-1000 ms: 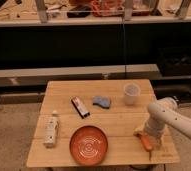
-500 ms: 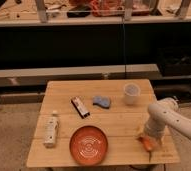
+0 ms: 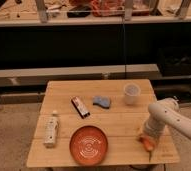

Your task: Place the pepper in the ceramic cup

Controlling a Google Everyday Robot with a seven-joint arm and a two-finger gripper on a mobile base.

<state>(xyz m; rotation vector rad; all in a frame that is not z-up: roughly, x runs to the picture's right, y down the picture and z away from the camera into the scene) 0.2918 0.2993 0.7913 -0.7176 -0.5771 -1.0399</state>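
Observation:
The pepper [image 3: 148, 144] is a thin dark piece at the front right of the wooden table [image 3: 114, 120], partly covered by my gripper. My gripper [image 3: 146, 136] hangs from the white arm [image 3: 169, 117] that reaches in from the right, and it sits right over the pepper at table level. The ceramic cup [image 3: 131, 93] is plain white and stands upright at the back right of the table, well behind the gripper.
A big round orange-red plate [image 3: 90, 145] lies at the front middle. A white labelled bottle [image 3: 51, 131] lies at the front left. A dark rectangular packet [image 3: 80, 106] and a blue sponge [image 3: 102, 102] lie mid-table. Dark shelving stands behind.
The gripper has closed a little over the pepper at the front right. Everything else on the table has stayed still.

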